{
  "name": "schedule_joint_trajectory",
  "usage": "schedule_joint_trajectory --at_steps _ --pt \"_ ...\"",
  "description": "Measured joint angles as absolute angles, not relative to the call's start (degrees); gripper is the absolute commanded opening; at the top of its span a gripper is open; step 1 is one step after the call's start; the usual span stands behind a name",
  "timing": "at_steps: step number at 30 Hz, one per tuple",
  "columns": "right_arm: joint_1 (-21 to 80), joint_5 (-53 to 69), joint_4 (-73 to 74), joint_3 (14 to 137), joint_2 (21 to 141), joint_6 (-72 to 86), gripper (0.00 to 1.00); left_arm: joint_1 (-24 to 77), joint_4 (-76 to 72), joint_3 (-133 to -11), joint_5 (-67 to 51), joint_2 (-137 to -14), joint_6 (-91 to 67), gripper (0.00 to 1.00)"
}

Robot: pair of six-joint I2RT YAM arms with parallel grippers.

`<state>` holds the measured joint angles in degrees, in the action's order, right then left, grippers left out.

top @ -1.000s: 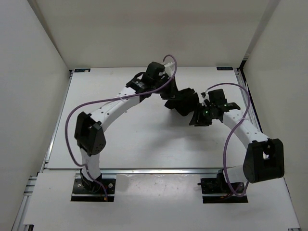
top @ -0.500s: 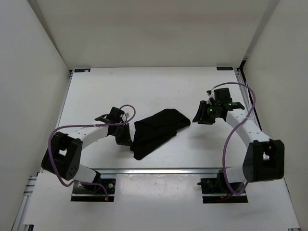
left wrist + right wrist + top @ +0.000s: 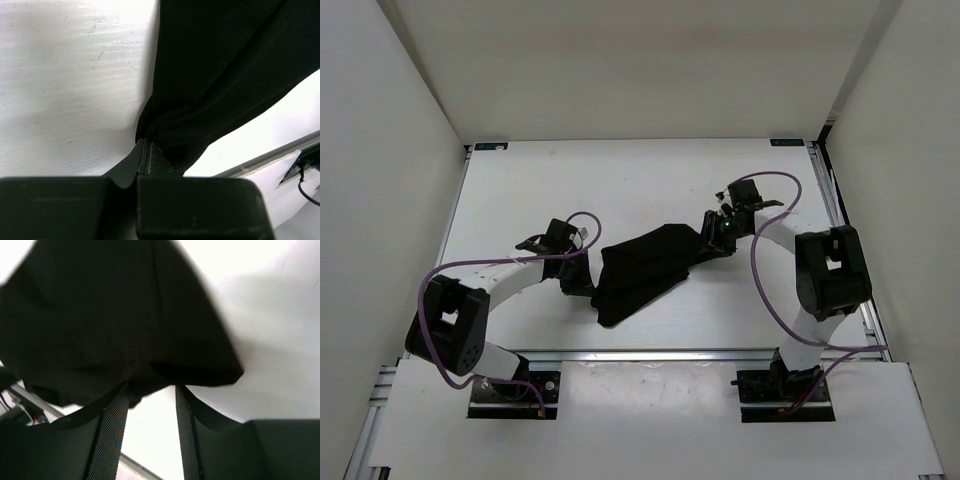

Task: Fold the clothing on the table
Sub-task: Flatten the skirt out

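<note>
The black clothing (image 3: pixel 645 270) lies as a folded band slanting across the middle of the white table (image 3: pixel 520 180). My left gripper (image 3: pixel 584 283) is at its near-left edge, shut on a pinch of fabric. In the left wrist view the jaws (image 3: pixel 145 146) meet on a bunched fold of the clothing (image 3: pixel 225 65). My right gripper (image 3: pixel 711 237) is at the garment's far-right end, open. In the right wrist view its fingers (image 3: pixel 150 387) stand apart with white table between them, and the edge of the clothing (image 3: pixel 115 315) lies right at their tips.
A metal rail (image 3: pixel 650 355) runs along the table's near edge, just in front of the garment's lower end. White walls enclose the table on the left, back and right. Purple cables loop over both arms.
The left arm swung from the far centre to the near left, dragging the clothing out flat. The right gripper moved left onto the garment's right end, its jaws widening.
</note>
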<state>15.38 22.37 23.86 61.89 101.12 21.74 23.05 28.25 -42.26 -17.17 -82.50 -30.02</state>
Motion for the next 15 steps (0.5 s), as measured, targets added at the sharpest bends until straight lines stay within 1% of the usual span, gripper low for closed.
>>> schedule_joint_trajectory --at_steps 6,7,8,9,10,11,15 --pt "15.0 22.5 21.3 65.8 106.0 22.8 0.47 22.8 28.5 -42.5 -17.2 -82.5 -29.4 0.0" --pt "15.2 22.5 21.2 66.3 106.7 23.0 0.39 22.7 28.5 -42.5 -17.2 -82.5 -29.3 0.0" --pt "15.4 22.4 21.1 66.9 107.5 23.1 0.39 22.6 28.7 -42.7 -17.1 -82.5 -29.1 0.0" --pt "15.6 22.5 21.2 67.4 108.4 23.2 0.19 22.4 28.8 -42.9 -17.1 -82.5 -28.9 0.0" --pt "15.9 22.7 21.3 67.9 109.4 23.0 0.04 22.2 28.8 -43.0 -17.1 -82.5 -28.8 0.0" --pt "16.2 22.8 21.5 68.6 110.3 23.1 0.01 22.0 28.7 -43.1 -17.1 -82.5 -28.7 0.0" --pt "17.0 22.0 23.5 69.7 111.4 23.7 0.0 21.6 28.7 -43.1 -17.2 -82.5 -28.3 0.0"
